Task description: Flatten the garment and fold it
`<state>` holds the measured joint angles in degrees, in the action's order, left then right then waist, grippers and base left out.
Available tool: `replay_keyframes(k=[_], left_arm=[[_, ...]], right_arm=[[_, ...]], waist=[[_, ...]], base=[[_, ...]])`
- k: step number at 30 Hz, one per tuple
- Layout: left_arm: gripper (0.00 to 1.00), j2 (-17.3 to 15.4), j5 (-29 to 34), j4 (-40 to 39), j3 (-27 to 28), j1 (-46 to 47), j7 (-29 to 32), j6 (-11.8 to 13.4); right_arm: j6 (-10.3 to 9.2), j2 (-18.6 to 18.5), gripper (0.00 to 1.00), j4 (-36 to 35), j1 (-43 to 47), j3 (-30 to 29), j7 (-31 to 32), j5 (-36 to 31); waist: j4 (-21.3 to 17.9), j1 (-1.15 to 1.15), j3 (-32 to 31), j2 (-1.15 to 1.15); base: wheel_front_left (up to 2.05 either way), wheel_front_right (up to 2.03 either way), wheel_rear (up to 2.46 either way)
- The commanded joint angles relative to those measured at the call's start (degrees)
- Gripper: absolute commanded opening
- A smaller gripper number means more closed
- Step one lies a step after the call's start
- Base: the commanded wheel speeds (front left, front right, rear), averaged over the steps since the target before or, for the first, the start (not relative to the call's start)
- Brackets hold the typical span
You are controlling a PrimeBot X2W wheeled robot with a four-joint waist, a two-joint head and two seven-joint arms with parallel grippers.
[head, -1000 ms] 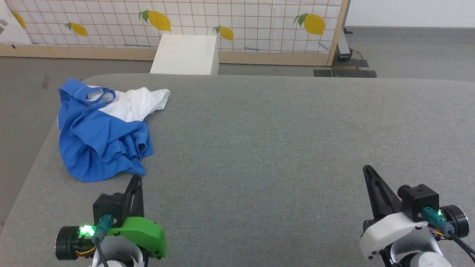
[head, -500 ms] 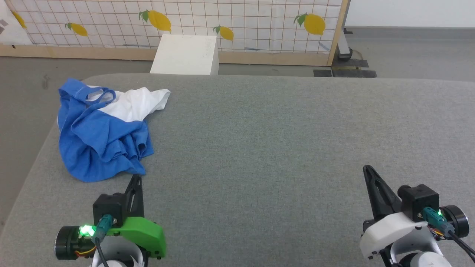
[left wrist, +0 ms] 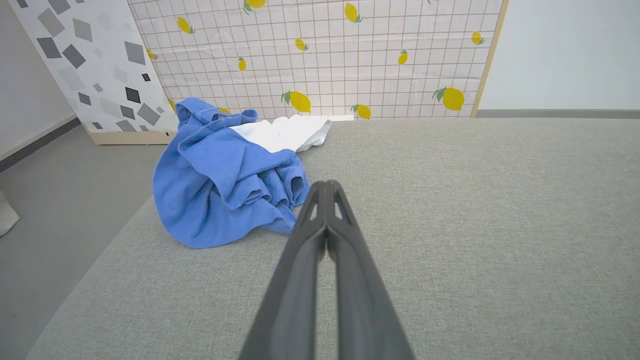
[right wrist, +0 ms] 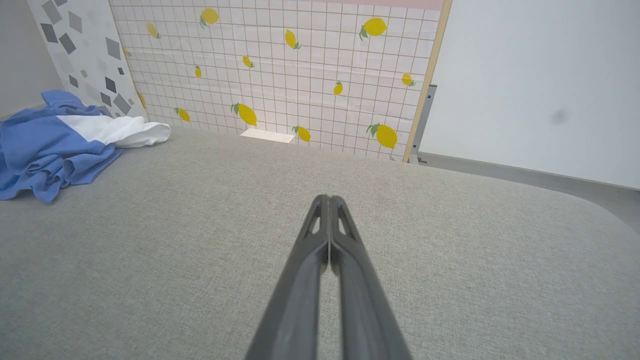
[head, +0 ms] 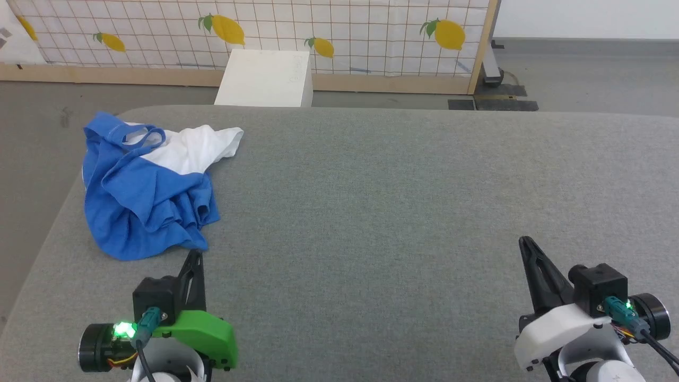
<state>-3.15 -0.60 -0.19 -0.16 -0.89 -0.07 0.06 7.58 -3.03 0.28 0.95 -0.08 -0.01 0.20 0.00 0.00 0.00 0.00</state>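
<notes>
The shirt [head: 143, 207] lies crumpled in a soft heap at the table's [head: 403, 201] far left corner, blue folds bunched over a smooth white panel (neckband at the far end). The tabletop is coarse grey weave with rounded corners. The left gripper [head: 196, 254], near the heap, and the right gripper [head: 524, 242], well apart from it, each have their long dark fingers pressed together, holding nothing.

Tabletop [head: 403, 212]: grey fabric, rounded corners
Screen [head: 345, 32]: white grid, yellow lemons, wooden frame
Box [head: 265, 79]: white, before the screen
Floor [head: 583, 79]: grey
Wall [right wrist: 540, 90]: plain white
</notes>
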Motion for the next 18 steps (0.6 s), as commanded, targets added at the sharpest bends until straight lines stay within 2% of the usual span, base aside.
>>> replay_keyframes(k=[1,18], left_arm=[[0.00,0.27,0.60,0.19,0.16,0.89,0.07,-0.06],[0.00,0.00,-0.01,0.00,0.00,0.00,-0.03,0.00]], right_arm=[[-0.09,0.15,0.00,-0.28,-0.95,0.08,0.01,-0.20],[0.00,0.00,0.00,0.01,0.00,-0.01,-0.01,0.02]], waist=[[0.00,0.00,0.00,0.00],[0.00,0.00,0.00,0.00]], base=[[0.00,0.00,0.00],[0.00,0.00,0.00]])
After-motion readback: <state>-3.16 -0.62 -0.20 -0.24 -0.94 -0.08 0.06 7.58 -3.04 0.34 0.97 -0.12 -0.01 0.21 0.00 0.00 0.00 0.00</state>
